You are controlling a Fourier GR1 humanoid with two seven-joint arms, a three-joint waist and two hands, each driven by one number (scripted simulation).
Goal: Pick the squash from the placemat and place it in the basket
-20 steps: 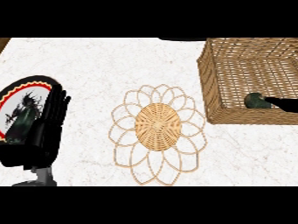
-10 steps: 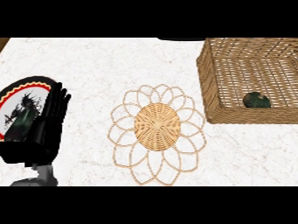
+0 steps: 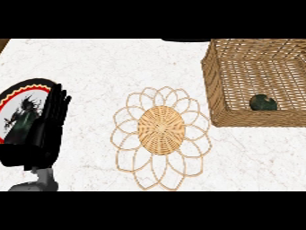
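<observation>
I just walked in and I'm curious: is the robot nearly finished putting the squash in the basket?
It looks done: the squash lies inside the basket, off the placemat. Nothing is in hand: the left hand rests open by the plate; the right hand is out of view. Nothing seems left.

One squash [image 3: 263, 102], one basket [image 3: 219, 85], one placemat [image 3: 160, 137], one plate [image 3: 8, 108], one hand [image 3: 41, 132] on one worktop [image 3: 102, 67].

The right hand, earlier beside the squash [image 3: 263, 102] inside the basket [image 3: 268, 117], has withdrawn to the right, out of view.
</observation>
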